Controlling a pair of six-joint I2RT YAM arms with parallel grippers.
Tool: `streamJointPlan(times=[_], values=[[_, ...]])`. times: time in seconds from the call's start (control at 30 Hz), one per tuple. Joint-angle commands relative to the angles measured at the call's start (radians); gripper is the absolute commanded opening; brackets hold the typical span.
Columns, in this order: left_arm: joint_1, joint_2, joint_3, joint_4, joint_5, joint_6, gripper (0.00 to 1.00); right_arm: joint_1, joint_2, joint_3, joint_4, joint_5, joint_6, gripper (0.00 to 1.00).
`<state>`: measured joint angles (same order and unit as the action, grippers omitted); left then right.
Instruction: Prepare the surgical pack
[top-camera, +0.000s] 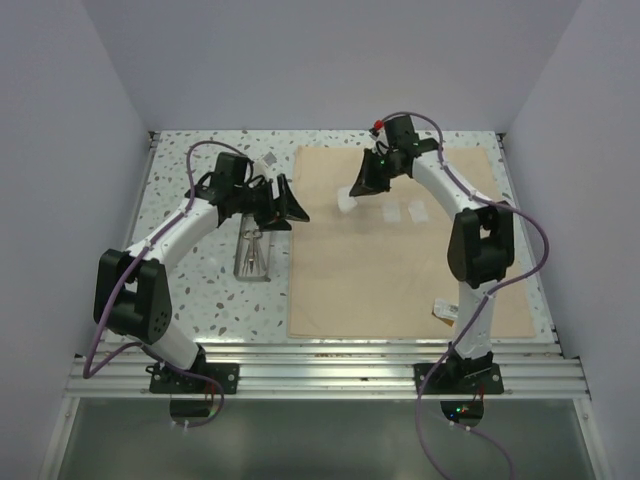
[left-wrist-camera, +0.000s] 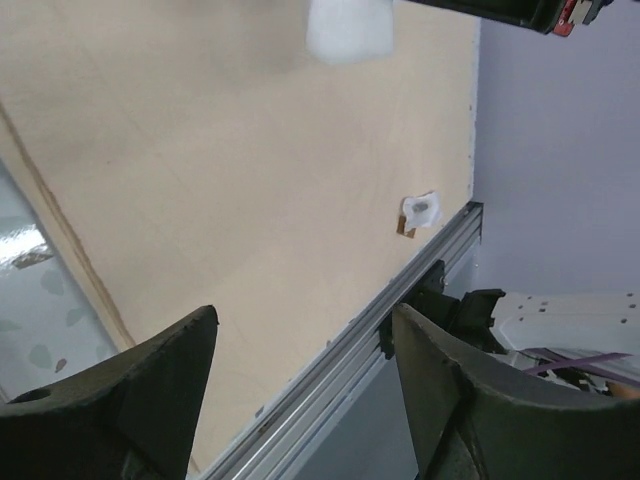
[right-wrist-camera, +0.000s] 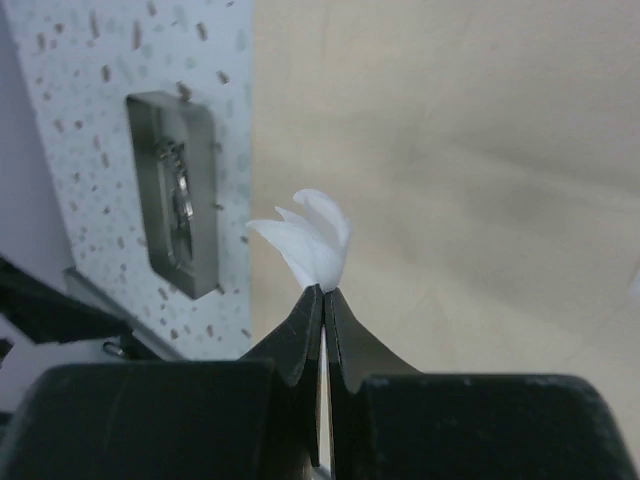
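Note:
The tan cloth sheet lies spread on the right half of the table. My right gripper is shut on a white gauze square and holds it above the cloth's far left part; the gauze also shows in the top view. Two more gauze squares lie on the cloth. The grey metal tray sits left of the cloth with steel instruments in it. My left gripper is open and empty, hovering beyond the tray at the cloth's left edge. The small white packet lies near the right arm.
A small white piece is part of the left arm's wrist. An aluminium rail runs along the near edge. Walls close in the left, right and back sides. The packet shows by the rail in the left wrist view.

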<state>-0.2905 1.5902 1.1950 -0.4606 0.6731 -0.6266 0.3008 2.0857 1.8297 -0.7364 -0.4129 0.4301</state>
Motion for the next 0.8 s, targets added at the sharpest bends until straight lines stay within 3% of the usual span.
streamJointPlan(times=[0.0,0.23,0.43,0.77], values=[[0.002,-0.010,0.002,0.198,0.111,-0.079,0.75,0.000,-0.121,-0.056,0.095,-0.192,0.102,0.00],[0.005,-0.045,-0.066,0.423,0.144,-0.202,0.80,0.017,-0.240,-0.204,0.296,-0.386,0.301,0.00],[0.005,-0.061,-0.094,0.534,0.149,-0.243,0.82,0.067,-0.279,-0.251,0.359,-0.438,0.360,0.00],[0.007,-0.056,-0.126,0.563,0.154,-0.286,0.77,0.110,-0.289,-0.280,0.420,-0.478,0.412,0.00]])
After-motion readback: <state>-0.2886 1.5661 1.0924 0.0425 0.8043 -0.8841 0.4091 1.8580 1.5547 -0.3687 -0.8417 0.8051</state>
